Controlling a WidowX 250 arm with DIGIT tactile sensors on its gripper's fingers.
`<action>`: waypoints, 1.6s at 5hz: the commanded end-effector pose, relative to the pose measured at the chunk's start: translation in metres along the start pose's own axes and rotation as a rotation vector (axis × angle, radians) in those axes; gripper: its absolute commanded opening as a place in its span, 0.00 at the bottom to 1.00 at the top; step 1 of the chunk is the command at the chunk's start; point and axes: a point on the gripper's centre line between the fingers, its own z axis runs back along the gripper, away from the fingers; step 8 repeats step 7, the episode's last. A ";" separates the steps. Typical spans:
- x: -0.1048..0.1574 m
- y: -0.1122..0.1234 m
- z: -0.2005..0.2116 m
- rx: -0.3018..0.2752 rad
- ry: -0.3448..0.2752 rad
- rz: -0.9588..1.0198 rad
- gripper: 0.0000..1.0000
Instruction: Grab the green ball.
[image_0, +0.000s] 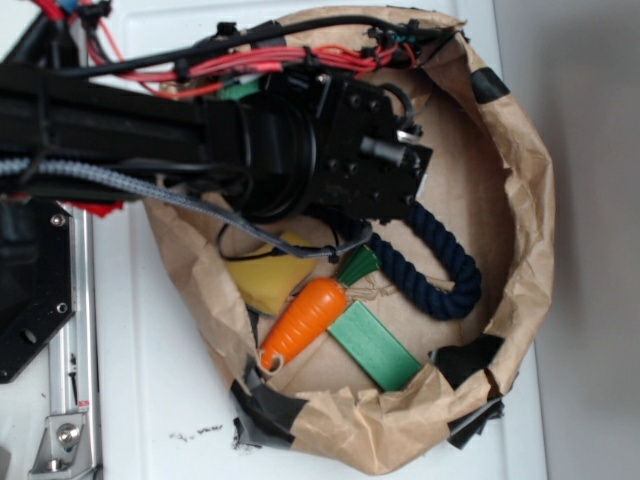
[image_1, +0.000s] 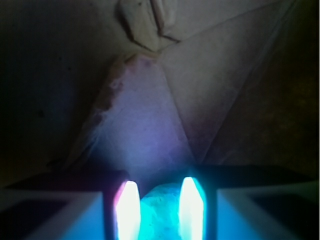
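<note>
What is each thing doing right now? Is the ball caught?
Green ball: between the glowing fingers, not yet squeezed.
Gripper: closing on the ball.
Carrot toy: lying loose in the paper bag.
Green block: lying flat.
Blue rope: curled, loose.

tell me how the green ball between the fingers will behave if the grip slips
The green ball looks round, so it would probably roll away across the creased brown paper if released. Its surface seems matte, not glossy, so the fingers will likely hold it by friction. It sits narrowly between them, suggesting it is small and light.
</note>
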 end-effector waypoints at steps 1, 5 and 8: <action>-0.007 -0.005 0.008 -0.002 -0.029 0.004 0.00; -0.019 0.002 0.192 -0.180 -0.599 0.191 0.00; -0.028 -0.002 0.174 -0.375 -0.694 0.454 0.00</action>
